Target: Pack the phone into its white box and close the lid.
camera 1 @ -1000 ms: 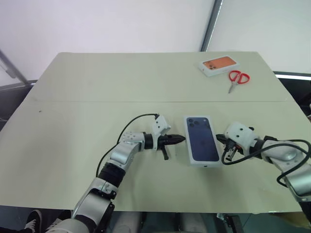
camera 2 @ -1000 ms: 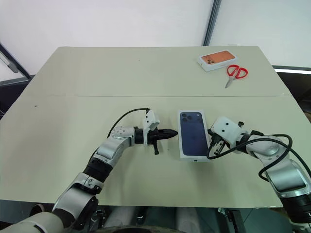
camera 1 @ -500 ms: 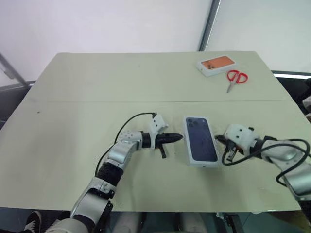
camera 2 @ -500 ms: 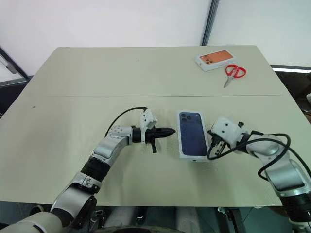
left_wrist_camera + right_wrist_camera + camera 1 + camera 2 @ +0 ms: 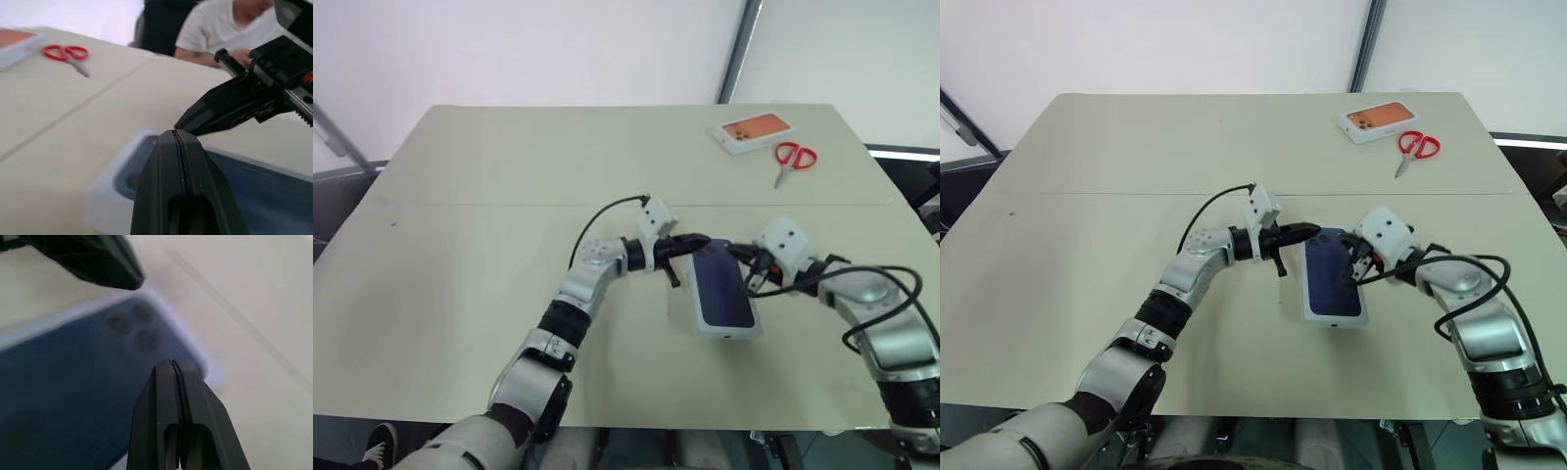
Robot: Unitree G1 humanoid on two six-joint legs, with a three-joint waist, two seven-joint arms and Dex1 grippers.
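Note:
The white box (image 5: 725, 333) lies at the table's middle, covered by the lid (image 5: 720, 290), whose top face carries a dark blue phone print. The phone itself is hidden. My left gripper (image 5: 701, 240) is shut and points across over the lid's far left corner. From the other side, my right gripper (image 5: 737, 255) is shut with its tip at the lid's far right corner. The two tips stand close together, apart by a small gap. In the left wrist view the shut fingers (image 5: 179, 147) hang over the blue print, facing the right gripper (image 5: 195, 121).
A white box with an orange phone print (image 5: 756, 132) and red scissors (image 5: 792, 158) lie at the far right of the table (image 5: 460, 245). A person in a white shirt (image 5: 220, 29) sits beyond the table's right side.
My left gripper has risen and swung right, from beside the box to over its far left corner. The right gripper has moved in to the far right corner.

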